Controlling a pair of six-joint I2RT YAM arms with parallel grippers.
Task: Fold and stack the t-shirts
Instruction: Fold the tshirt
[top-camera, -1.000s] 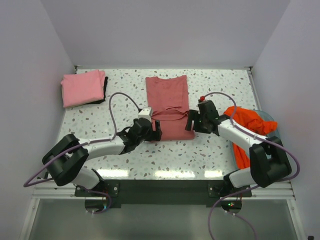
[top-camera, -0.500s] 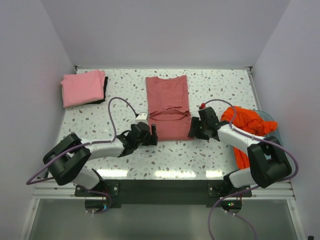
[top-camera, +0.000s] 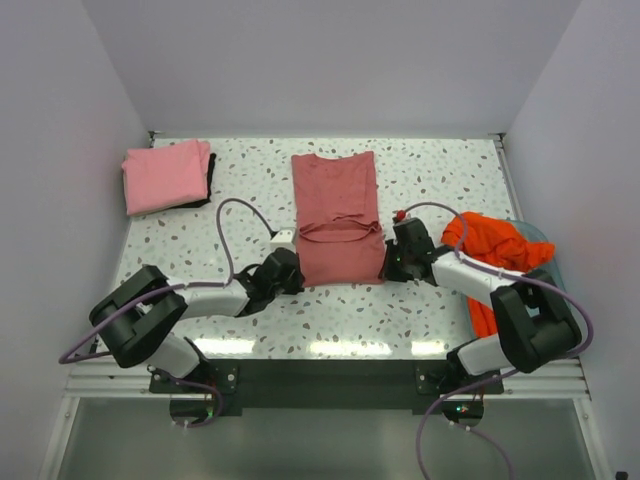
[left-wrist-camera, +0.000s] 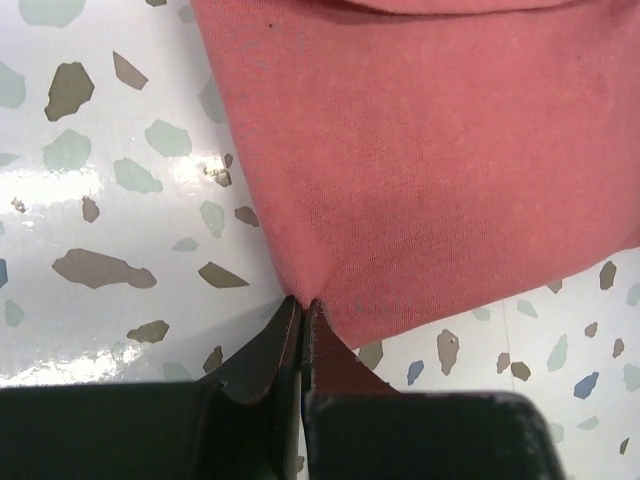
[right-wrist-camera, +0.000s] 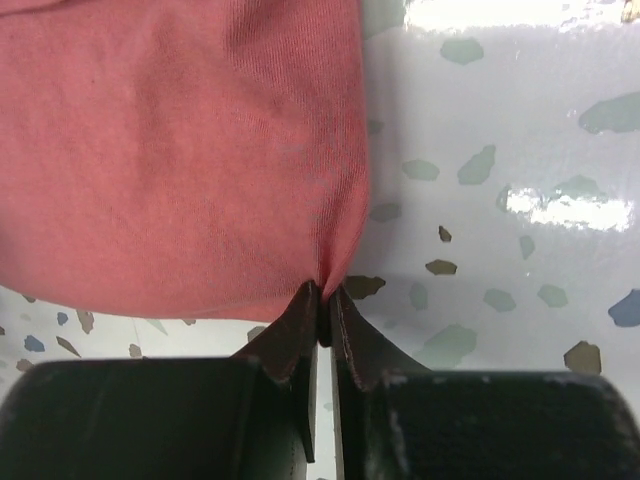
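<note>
A dusty rose-red t-shirt (top-camera: 338, 212) lies flat in the middle of the table, folded into a long strip. My left gripper (top-camera: 298, 277) is shut on its near left corner (left-wrist-camera: 300, 295). At the near right corner (right-wrist-camera: 325, 280), my right gripper (top-camera: 386, 268) is shut on the cloth too. Both wrist views show the fabric (left-wrist-camera: 420, 160) (right-wrist-camera: 180, 150) pinched into a small pucker at the fingertips. A lighter pink t-shirt (top-camera: 166, 175) sits folded at the far left. A bright orange t-shirt (top-camera: 495, 250) lies crumpled at the right.
A pale blue see-through tray (top-camera: 545, 245) sits under the orange shirt at the right edge. A dark item (top-camera: 210, 178) shows beneath the pink shirt. White walls close in the speckled table (top-camera: 440, 170) on three sides.
Both grippers moved toward me along the shirt's sides to its near corners. Both went from open to shut on the cloth.
</note>
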